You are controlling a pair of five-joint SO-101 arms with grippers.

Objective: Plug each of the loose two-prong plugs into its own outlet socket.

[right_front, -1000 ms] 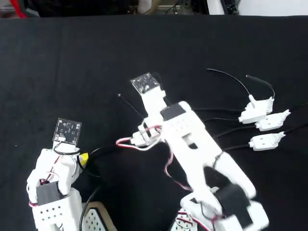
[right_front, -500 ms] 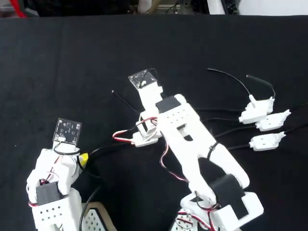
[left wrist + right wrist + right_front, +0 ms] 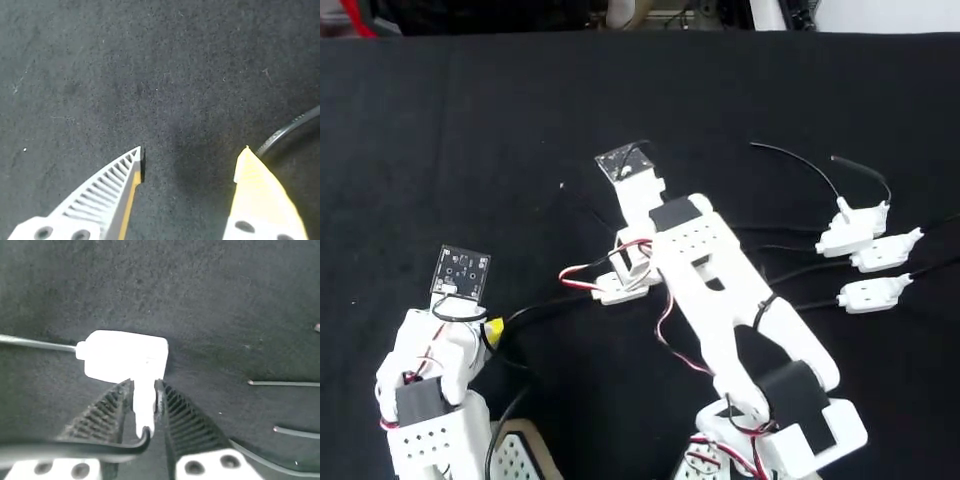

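Plug (image 3: pixel 125 357): white block, pinched in R claw (image 3: pixel 144 386) by the narrow stem sticking out of its body. Jaws nearly together w/ only that stem between them. Can't tell if the stem is a prong or a tab. A thin cord (image 3: pixel 35 342) leaves one end of the block and is cut off at the frame edge. Can't tell whether the plug rests on the cloth (image 3: pixel 210 285) or is lifted off it. A black cable (image 3: pixel 75 452) crosses close to the lens, blurred.

From above, the plug sits approx mid-table, hidden under the R arm (image 3: pixel 720 290), which runs from the near-right base toward the centre.

Three white connectors (image 3: pixel 868 292) w/ black cords lie close together at the right, well apart from the R claw. Too small to tell plug from socket. Thin loose wires (image 3: pixel 790 160) curl just beyond them.

L claw (image 3: pixel 191 152): wide, nothing between the jaws, over bare cloth. A black lead (image 3: pixel 287 131) runs beside the yellow finger (image 3: pixel 255 190), cut off at the edge. L arm (image 3: pixel 430 380) is near-left; from above its claw is covered by a camera board (image 3: pixel 460 272).
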